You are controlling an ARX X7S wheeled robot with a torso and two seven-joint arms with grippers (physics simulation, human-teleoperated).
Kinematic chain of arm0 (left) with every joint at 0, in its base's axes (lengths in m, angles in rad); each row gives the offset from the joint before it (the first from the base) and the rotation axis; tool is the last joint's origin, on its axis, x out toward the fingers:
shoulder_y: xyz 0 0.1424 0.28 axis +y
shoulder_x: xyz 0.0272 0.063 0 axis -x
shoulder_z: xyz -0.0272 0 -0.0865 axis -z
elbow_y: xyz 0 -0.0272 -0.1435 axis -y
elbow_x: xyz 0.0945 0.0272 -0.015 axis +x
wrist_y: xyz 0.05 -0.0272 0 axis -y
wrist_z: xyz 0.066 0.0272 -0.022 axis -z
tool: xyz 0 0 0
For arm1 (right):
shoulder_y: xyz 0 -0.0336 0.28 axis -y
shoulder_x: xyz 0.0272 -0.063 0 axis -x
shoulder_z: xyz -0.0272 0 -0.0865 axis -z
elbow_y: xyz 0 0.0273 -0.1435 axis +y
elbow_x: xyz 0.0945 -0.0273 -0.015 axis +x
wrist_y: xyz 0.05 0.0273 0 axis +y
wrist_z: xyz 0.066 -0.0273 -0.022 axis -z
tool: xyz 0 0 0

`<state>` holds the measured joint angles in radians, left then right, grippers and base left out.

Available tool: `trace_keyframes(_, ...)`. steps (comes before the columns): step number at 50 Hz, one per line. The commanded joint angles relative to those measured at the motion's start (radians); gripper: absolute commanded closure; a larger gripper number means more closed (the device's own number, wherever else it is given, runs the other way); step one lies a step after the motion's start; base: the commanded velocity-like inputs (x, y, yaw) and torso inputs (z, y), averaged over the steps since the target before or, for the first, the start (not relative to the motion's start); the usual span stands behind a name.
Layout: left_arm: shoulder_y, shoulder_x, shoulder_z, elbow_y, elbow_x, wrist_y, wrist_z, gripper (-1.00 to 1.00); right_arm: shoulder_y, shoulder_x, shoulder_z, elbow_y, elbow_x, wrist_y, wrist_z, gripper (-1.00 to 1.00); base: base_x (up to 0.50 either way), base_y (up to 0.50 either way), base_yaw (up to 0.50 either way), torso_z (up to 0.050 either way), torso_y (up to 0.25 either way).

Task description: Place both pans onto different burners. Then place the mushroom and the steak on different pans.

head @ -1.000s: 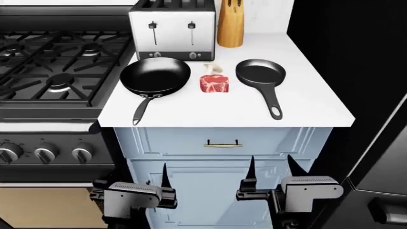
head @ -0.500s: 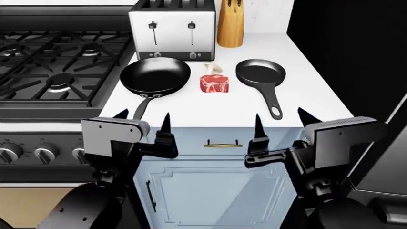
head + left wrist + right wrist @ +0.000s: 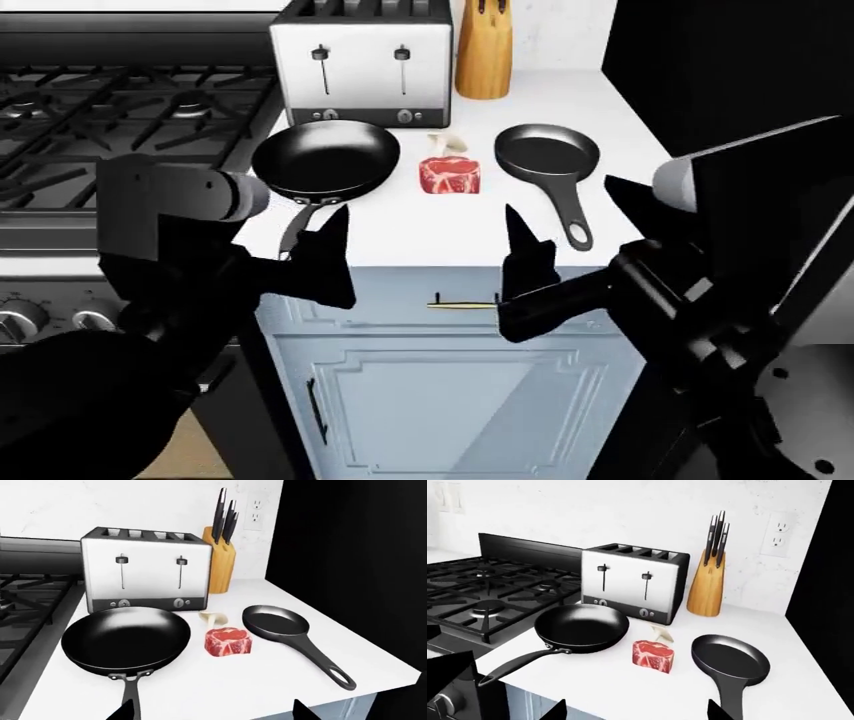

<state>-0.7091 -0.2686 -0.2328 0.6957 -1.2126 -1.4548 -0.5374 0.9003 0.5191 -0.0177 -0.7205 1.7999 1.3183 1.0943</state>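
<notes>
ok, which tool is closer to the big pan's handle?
Left. The left tool sits right at the big pan's handle end; the right tool is off by the small pan.

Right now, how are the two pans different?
The big pan is deeper and sits nearest the stove; the small pan is shallower and sits on the far side of the steak. The big pan's handle is thin, while the small pan's is thicker with a hole at its end. Both are black, empty and on the counter.
</notes>
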Motion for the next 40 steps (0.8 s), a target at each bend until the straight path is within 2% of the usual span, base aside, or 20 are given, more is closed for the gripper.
trace_keyframes(1,-0.026,-0.043,-0.038,0.009,-0.168,-0.04,-0.089,-1.0,0.084,0.047,0.015,0.017,0.243,-0.001,0.15,-1.0,0.0,0.0,0.0,0.0,0.0)
trace_keyframes(8,-0.053,-0.051,-0.017,-0.007,-0.171,-0.021,-0.097,-1.0,0.104,0.028,0.047,0.032,0.204,-0.006,0.106,-1.0,0.09,0.0,0.0,0.0,0.0)
trace_keyframes(18,-0.066,-0.058,0.005,-0.015,-0.17,0.007,-0.096,-1.0,0.083,0.018,0.058,0.03,0.173,0.001,0.062,-1.0,0.5,0.0,0.0,0.0,0.0)
trace_keyframes(40,-0.076,-0.078,0.012,-0.022,-0.271,0.03,-0.186,-1.0,0.083,0.046,0.051,-0.004,0.219,-0.064,0.097,-1.0,0.5,0.0,0.0,0.0,0.001)
